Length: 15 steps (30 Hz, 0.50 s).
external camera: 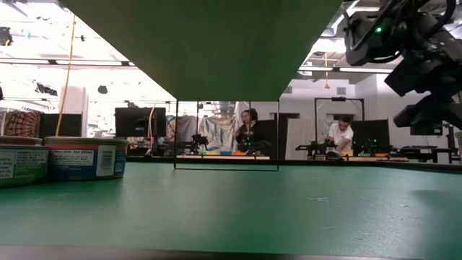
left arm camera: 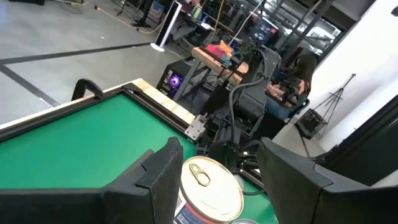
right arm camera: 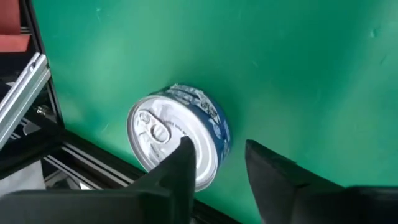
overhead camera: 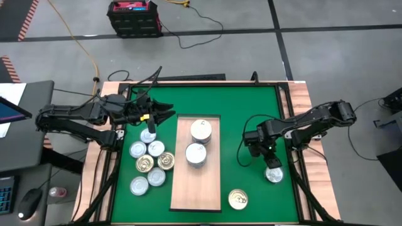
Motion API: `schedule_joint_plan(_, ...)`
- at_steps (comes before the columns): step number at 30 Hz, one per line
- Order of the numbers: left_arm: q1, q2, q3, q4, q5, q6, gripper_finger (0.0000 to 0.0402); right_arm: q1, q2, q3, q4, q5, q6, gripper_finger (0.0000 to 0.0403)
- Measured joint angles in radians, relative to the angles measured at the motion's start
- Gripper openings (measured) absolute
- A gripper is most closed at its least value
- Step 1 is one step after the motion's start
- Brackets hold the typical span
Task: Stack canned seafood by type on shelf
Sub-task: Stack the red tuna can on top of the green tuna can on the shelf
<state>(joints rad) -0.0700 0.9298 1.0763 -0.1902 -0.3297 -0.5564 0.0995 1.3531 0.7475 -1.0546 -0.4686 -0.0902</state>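
Observation:
The pale wooden shelf (overhead camera: 196, 188) lies mid-mat and carries two stacks of silver-lidded cans (overhead camera: 201, 130) (overhead camera: 196, 154). Several more cans (overhead camera: 151, 164) cluster on the mat to its left, and a gold-topped can (overhead camera: 237, 199) sits near the front edge. A silver-lidded, blue-labelled can (right arm camera: 177, 140) lies on the mat at the right edge (overhead camera: 274, 175). My right gripper (right arm camera: 217, 152) points down at it, fingers partly apart, with the can mostly to one side of the gap. My left gripper (left arm camera: 221, 146) hovers open and level above the cluster. A white-lidded can (left arm camera: 211, 190) shows beyond its fingers. My right gripper comes at the blue-labelled can slanting from above. One finger (right arm camera: 183, 165) stands in front of the lid's rim (right arm camera: 205, 162), and the can's side wall shows in the gap. Whether a finger touches the can cannot be told. The can rests on the mat.
The wooden table rim (overhead camera: 301, 125) and metal frame rails (right arm camera: 25, 93) run close beside the right-hand can. In the low view, two cans (external camera: 86, 159) stand at the left. People sit at desks in the room beyond (external camera: 339, 133). Bare green mat (overhead camera: 245, 113) lies between the shelf and the right arm.

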Motion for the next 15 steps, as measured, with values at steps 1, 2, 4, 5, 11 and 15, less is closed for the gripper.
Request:
schedule_joint_plan(1,0.0,0.0,0.0,0.0,0.002,0.0,0.0199,-0.003,0.0,0.0,0.002,0.0,-0.002,0.0151)
schedule_joint_plan(2,0.0,0.0,0.0,0.0,0.008,0.0,0.0199,-0.004,0.0,0.0,0.001,0.0,-0.005,0.0142)
schedule_joint_plan(4,0.0,-0.002,0.0,-0.001,0.016,-0.004,0.0199,0.0,0.0,0.0,0.001,0.0,-0.004,0.0129)
schedule_joint_plan(5,0.0,-0.005,0.0,-0.001,0.023,-0.007,0.0199,0.004,0.0,0.0,0.001,0.001,-0.003,0.0124)
schedule_joint_plan(11,0.0,-0.059,0.0,-0.001,0.039,-0.014,0.0199,0.029,0.0,0.0,0.002,0.007,0.003,0.013)
schedule_joint_plan(15,0.0,-0.108,0.0,-0.001,0.033,-0.015,0.0199,0.044,0.001,0.0,0.005,0.029,0.007,0.0158)
